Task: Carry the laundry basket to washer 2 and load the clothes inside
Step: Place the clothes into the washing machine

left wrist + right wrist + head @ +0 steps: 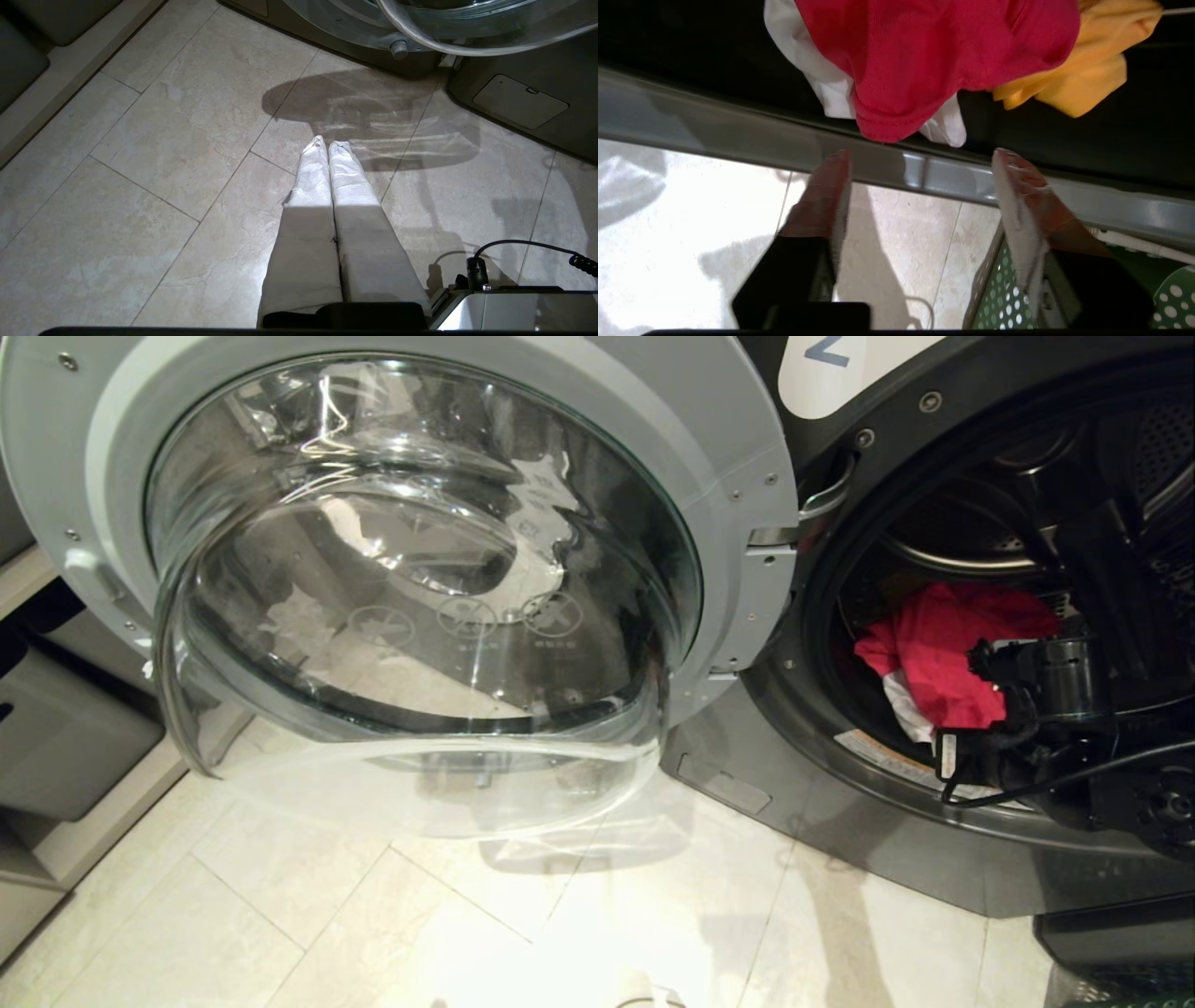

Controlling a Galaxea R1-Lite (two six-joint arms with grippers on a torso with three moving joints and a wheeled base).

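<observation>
Washer 2 (747, 775) stands with its round glass door (420, 569) swung open to the left; part of its white label (831, 364) shows above. The clothes lie inside the drum near the opening: a pink-red garment (943, 653) (934, 56) on top of a white one (817, 74), and a yellow-orange one (1087, 65) beside them. My right gripper (920, 156) hangs just outside the drum's lip, open, with nothing between its fingers. A corner of the green laundry basket (1008, 298) sits on the floor below it. My left gripper (327, 144) is shut and empty over the floor tiles.
The open door takes up the space in front of and left of the washer. Grey storage bins (65, 728) on a low shelf stand at far left. The washer's base panel (518, 100) lies ahead of the left gripper. Pale floor tiles (467, 915) lie in front.
</observation>
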